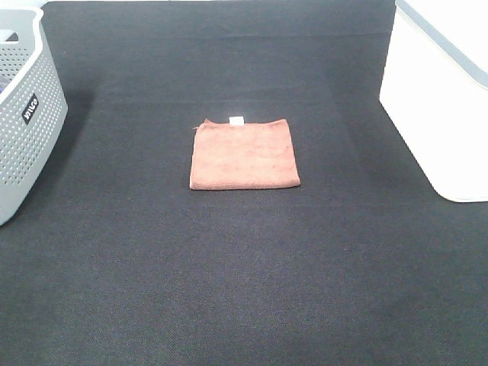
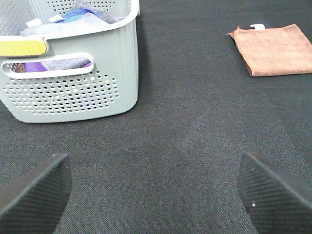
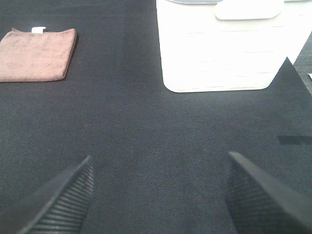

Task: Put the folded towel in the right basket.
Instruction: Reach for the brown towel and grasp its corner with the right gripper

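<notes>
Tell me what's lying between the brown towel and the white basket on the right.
Nothing. Between the towel and the white basket there is only bare black mat; the exterior high and right wrist views both show it.

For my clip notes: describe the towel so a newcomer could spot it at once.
On the black cloth-covered table, between the perforated grey plastic basket on the left and the plain white basket on the right, lies a folded reddish-brown square towel. It lies alone in the open, a white tag at its far edge.
</notes>
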You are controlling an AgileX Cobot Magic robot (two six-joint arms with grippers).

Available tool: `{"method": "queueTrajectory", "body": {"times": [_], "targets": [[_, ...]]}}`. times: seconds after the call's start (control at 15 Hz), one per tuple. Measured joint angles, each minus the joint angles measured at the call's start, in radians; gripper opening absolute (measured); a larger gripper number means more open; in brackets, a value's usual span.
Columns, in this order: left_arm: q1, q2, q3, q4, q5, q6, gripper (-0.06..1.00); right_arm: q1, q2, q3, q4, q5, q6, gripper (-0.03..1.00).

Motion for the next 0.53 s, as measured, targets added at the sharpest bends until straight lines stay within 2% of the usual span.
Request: {"method": "queueTrajectory", "body": {"times": [0.4, 0.53], "targets": [[0.000, 0.000, 0.000, 0.000, 0.000, 0.000, 0.88, 0.000, 0.001, 0.000, 0.000, 0.000, 0.000, 0.70], [0.000, 0.000, 0.000, 0.000, 0.000, 0.000, 0.88, 0.000, 0.044, -0.016, 0.001, -0.033, 0.000, 0.70]]}}
